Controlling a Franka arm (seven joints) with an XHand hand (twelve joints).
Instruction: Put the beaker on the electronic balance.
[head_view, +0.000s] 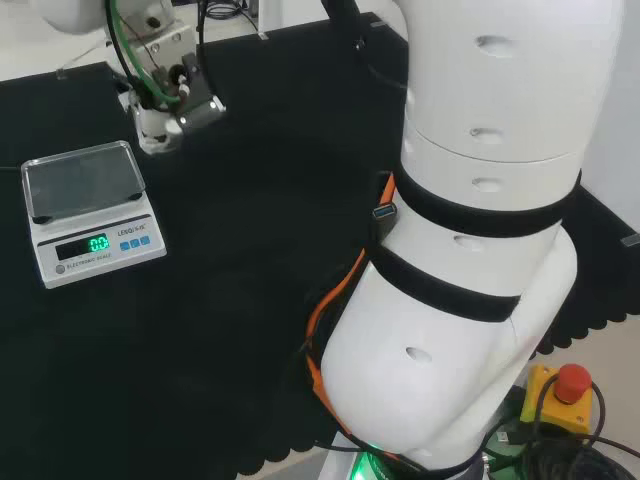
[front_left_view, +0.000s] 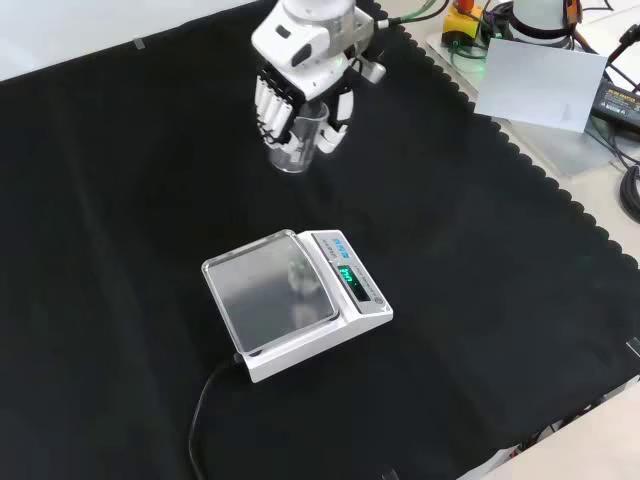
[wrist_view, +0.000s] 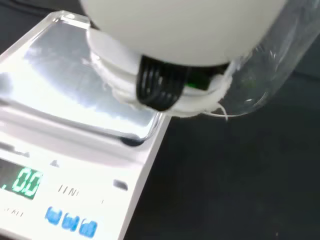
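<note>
cloth (front_left_view: 120, 200): matt black | balance (front_left_view: 297, 303): white plastic, shiny metal pan | beaker (front_left_view: 303, 142): clear, glossy

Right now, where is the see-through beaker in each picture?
Head view: I can't make it out; the hand hangs upper left.
Front view: the beaker is top centre, inside the hand's curled fingers.
Wrist view: the beaker is beside the palm.
Shared landmark: the electronic balance.

no legible text worth noting
</note>
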